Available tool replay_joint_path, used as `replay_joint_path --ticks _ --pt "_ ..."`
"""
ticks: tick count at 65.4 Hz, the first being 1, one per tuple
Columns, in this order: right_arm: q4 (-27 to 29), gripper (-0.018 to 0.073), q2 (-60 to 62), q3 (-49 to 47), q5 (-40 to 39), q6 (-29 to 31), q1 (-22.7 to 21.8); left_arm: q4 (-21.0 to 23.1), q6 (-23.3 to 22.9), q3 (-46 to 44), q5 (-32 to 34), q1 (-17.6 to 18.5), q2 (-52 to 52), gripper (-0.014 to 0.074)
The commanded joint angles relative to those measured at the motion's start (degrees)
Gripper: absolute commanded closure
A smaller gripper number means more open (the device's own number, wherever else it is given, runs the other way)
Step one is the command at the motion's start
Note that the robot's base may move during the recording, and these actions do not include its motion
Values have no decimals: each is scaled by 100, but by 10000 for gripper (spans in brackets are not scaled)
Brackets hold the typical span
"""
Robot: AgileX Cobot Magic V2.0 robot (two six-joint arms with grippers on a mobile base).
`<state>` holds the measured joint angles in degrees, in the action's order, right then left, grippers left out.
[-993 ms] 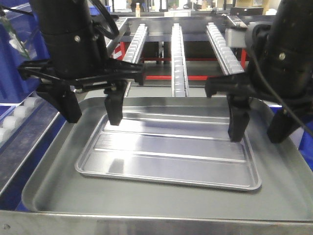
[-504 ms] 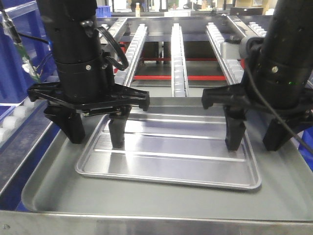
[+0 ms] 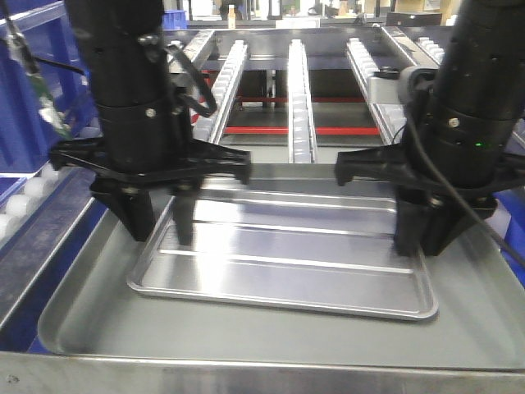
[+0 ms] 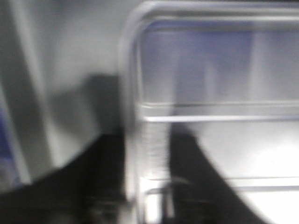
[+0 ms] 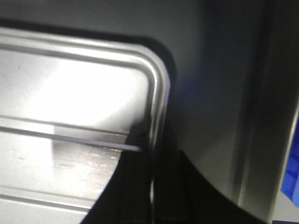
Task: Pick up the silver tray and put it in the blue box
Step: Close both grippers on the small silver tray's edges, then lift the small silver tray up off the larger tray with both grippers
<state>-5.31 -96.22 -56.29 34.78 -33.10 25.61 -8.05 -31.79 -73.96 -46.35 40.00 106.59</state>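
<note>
The silver tray (image 3: pixel 287 263) lies flat inside a larger dull grey tray (image 3: pixel 246 336). My left gripper (image 3: pixel 160 234) is down at the silver tray's left rim, with one finger outside and one inside and a gap still between them. The left wrist view (image 4: pixel 147 154) is blurred and shows that rim (image 4: pixel 133 93) between the two fingers. My right gripper (image 3: pixel 422 242) is shut on the silver tray's right rim. The right wrist view (image 5: pixel 154 186) shows both fingers pressed on that rim (image 5: pixel 156 93). Blue ribbed plastic (image 3: pixel 29 115) at the far left may be the blue box; only part of it shows.
Three roller conveyor rails (image 3: pixel 300 90) run away behind the grey tray. White rollers (image 3: pixel 25 193) line the left side. The grey tray's raised wall (image 5: pixel 254 140) stands just right of my right gripper, with blue plastic (image 5: pixel 292 172) beyond it.
Both grippers have come down onto the silver tray's short rims. The right fingers have closed together on the right rim. The left fingers have narrowed around the left rim.
</note>
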Motion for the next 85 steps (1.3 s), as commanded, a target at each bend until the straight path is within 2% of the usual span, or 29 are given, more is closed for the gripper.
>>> replay_joint_path --ticks 1,14,33,49,66,75,85 --pt "-119 503 162 -131 -136 67 -22 0 -55 -123 182 28 -176 701" --pt "-252 503 202 -191 -39 67 -22 0 -55 -211 77 28 -186 694" --pt "-477 503 695 -1167 1385 431 -22 -221 -55 -855 -743 28 -618 694" --pt "-521 503 1175 -1847 1934 543 -16 -219 -55 -1043 -952 28 -1358 694" --pt "-526 503 1581 -1967 1990 620 -16 -209 -172 -1069 -1243 38 -2188 694" --pt "-526 503 1580 -1960 2002 620 -16 -276 -185 -1362 -1707 38 -2235 694" --pt "-526 503 1580 -1959 1978 620 -16 -430 -185 -1379 -1735 38 -2207 694"
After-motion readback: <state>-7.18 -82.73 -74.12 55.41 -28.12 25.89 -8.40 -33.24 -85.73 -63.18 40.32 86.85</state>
